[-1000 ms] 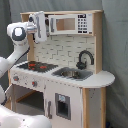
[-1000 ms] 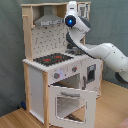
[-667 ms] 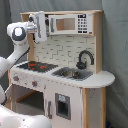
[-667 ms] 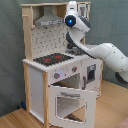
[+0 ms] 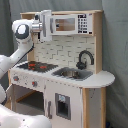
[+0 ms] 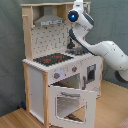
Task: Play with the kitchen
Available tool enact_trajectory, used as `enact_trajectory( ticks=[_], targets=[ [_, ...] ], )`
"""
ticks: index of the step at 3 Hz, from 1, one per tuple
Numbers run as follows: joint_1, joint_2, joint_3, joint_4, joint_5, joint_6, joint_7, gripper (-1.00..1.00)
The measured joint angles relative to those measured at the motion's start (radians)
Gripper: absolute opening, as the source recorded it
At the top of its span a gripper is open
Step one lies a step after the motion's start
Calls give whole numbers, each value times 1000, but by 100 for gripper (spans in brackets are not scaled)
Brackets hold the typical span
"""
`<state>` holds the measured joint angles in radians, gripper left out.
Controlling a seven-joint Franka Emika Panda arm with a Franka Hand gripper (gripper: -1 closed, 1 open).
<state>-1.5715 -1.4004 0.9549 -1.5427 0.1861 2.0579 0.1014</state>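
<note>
Kitchen (image 5: 75, 85), upright, oven door (image 6: 72, 102) dropped open at 6 o'clock; gripper (image 5: 46, 25) is held at the microwave, sink (image 5: 36, 65) directly below at 6; jaws are set to close.

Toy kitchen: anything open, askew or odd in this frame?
The oven door hangs open, dropped forward below the hob in the second exterior view. Nothing else on the kitchen looks spilled or damaged.
</note>
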Motion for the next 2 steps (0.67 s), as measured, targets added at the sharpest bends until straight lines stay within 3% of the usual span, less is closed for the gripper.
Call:
enact_trajectory(
  ticks=[2],
  targets=[
    [148,-10,-9,-143,0,25,-2,-100]
  ],
)
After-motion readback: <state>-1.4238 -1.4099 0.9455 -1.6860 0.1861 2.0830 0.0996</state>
